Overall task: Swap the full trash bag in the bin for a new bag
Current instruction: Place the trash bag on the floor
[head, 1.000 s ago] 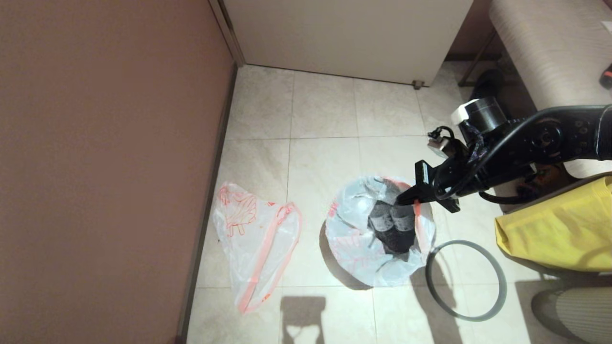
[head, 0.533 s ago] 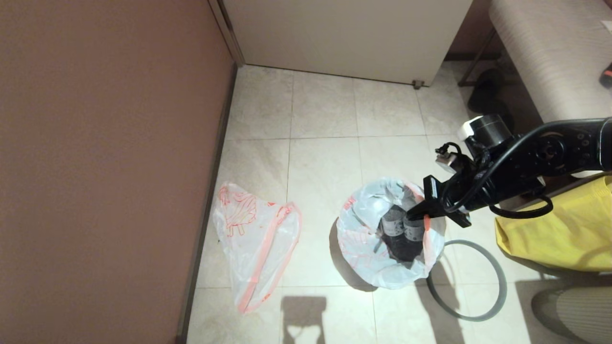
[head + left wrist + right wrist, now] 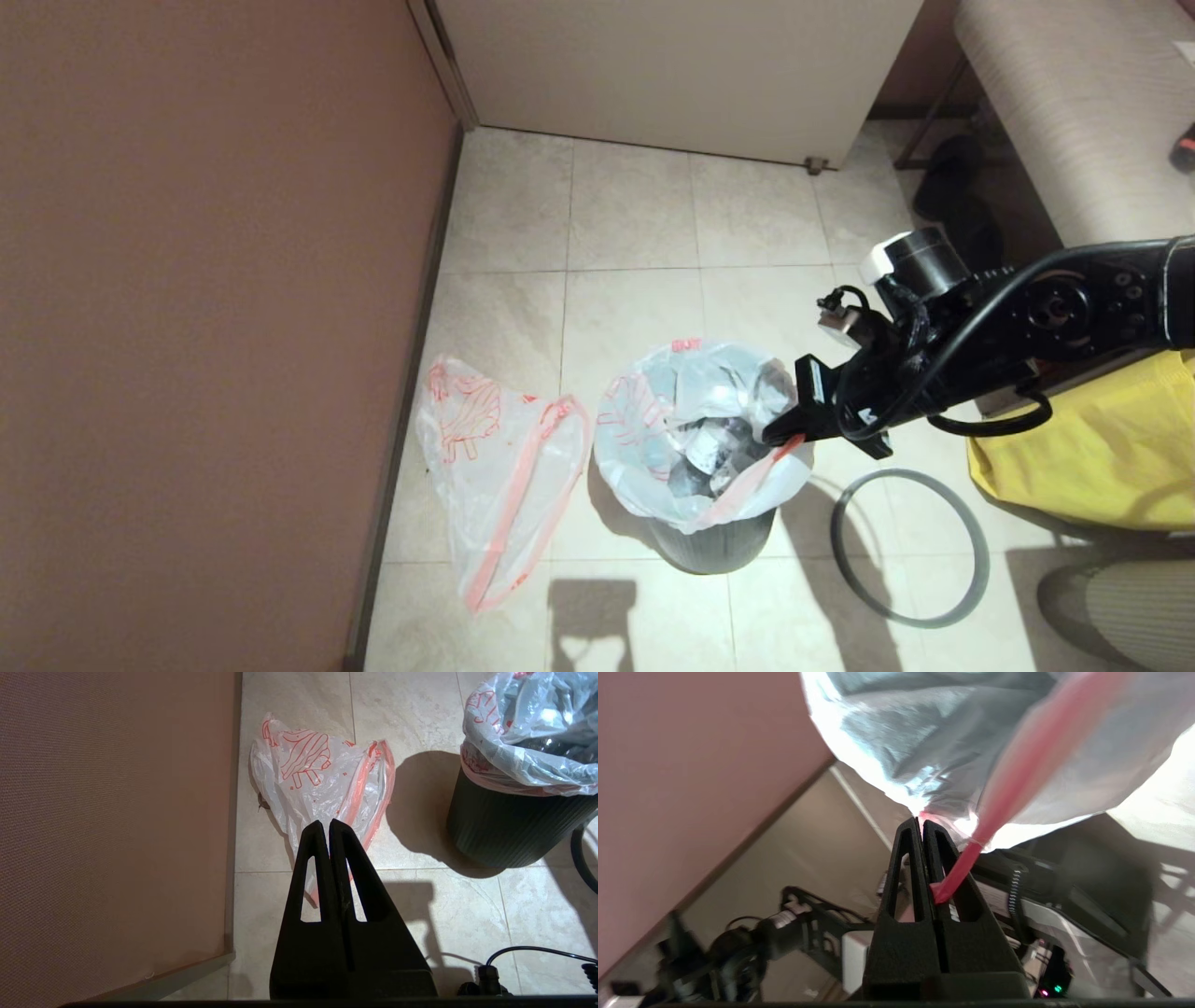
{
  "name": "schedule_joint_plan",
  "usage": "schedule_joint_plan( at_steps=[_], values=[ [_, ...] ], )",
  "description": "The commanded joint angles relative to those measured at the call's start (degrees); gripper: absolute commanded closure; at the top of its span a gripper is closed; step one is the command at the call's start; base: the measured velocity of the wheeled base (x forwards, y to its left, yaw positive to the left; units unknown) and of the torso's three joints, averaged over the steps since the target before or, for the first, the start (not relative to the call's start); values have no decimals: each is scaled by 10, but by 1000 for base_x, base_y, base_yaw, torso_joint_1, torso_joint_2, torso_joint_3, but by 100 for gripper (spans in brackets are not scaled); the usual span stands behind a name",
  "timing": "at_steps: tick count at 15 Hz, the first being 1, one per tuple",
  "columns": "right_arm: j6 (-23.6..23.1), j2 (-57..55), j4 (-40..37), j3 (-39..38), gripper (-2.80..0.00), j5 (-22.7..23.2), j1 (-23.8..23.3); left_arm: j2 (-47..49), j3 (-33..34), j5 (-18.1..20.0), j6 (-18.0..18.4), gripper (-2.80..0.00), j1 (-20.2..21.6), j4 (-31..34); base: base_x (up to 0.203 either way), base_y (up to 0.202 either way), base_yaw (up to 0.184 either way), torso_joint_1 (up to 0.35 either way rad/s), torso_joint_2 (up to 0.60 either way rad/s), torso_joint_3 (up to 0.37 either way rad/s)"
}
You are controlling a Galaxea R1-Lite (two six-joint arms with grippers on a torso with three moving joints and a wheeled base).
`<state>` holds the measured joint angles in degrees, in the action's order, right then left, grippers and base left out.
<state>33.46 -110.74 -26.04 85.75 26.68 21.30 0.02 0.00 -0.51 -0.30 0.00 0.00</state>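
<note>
The full trash bag (image 3: 686, 425) sits in the dark ribbed bin (image 3: 714, 543), with bottles showing through its open mouth. My right gripper (image 3: 777, 437) is at the bag's right rim, shut on its pink-red drawstring hem (image 3: 1017, 765); the fingertips (image 3: 920, 822) pinch the plastic there. The bin's grey hoop (image 3: 910, 546) lies flat on the floor to the right of the bin. The new bag (image 3: 495, 467) lies limp on the tiles to the left of the bin. My left gripper (image 3: 325, 823) hangs shut and empty above the new bag (image 3: 322, 770), with the bin (image 3: 504, 826) off to one side.
A brown wall (image 3: 205, 327) runs along the left. A pale grey-beige door closes the back. A yellow fabric bag (image 3: 1092, 448) and a striped seat (image 3: 1074, 103) stand at the right, close to my right arm.
My right gripper has swung right and then back left with the bag's hem. The bag and bin have shifted left, and the bin's dark wall now shows below the bag.
</note>
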Motion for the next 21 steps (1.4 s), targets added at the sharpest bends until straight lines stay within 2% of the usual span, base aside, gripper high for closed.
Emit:
schedule_joint_plan(
  at_steps=[1, 4, 5, 7, 10, 14, 18, 21],
  values=[
    [-7, -41, 8, -18, 0, -7, -10, 0, 0, 0, 0, 0, 0, 0, 0, 0, 0, 0, 0, 0],
    [-22, -113, 133, -71, 0, -49, -45, 0, 0, 0, 0, 0, 0, 0, 0, 0, 0, 0, 0, 0],
    [-24, -119, 145, -75, 0, -54, -52, 0, 0, 0, 0, 0, 0, 0, 0, 0, 0, 0, 0, 0],
    [-26, -133, 147, -73, 0, -63, -53, 0, 0, 0, 0, 0, 0, 0, 0, 0, 0, 0, 0, 0],
    [-55, -194, 156, -49, 0, -110, -49, 0, 0, 0, 0, 0, 0, 0, 0, 0, 0, 0, 0, 0],
    [-71, -274, 187, -32, 0, -174, 1, 0, 0, 0, 0, 0, 0, 0, 0, 0, 0, 0, 0, 0],
    [-71, -358, 195, 26, 0, -190, 7, 0, 0, 0, 0, 0, 0, 0, 0, 0, 0, 0, 0, 0],
    [-71, -417, 173, 83, 0, -241, 7, 0, 0, 0, 0, 0, 0, 0, 0, 0, 0, 0, 0, 0]
  ],
)
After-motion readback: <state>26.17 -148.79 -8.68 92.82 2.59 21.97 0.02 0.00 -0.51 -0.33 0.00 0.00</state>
